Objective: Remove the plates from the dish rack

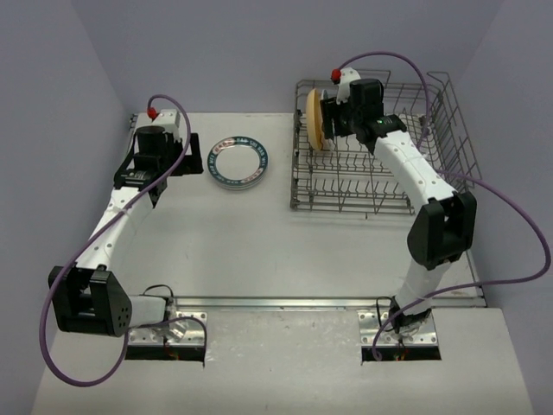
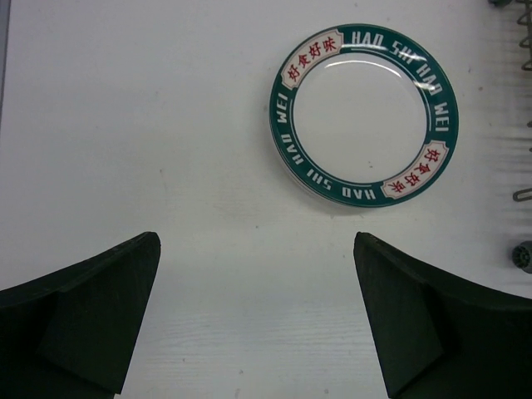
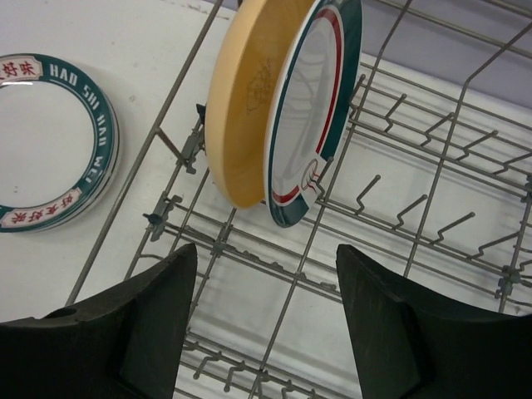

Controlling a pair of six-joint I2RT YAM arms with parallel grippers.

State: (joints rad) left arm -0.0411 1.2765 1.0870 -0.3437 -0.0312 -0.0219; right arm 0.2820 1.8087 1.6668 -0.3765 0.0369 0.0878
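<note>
Table (image 1: pixel 259 251): white
Jaws: left gripper (image 2: pixel 256 241), right gripper (image 3: pixel 266 253) open, empty
Risk: grabbing teal-rimmed white round plate (image 3: pixel 312 108) may topple adjacent tan-yellow round plate (image 3: pixel 245 108)

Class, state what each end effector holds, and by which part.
Nothing is held. Left end effector open above the table; right end effector open, short of the racked plates.

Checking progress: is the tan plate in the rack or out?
In. Tan plate stands on edge in the dish rack beside a teal-rimmed plate.
</note>
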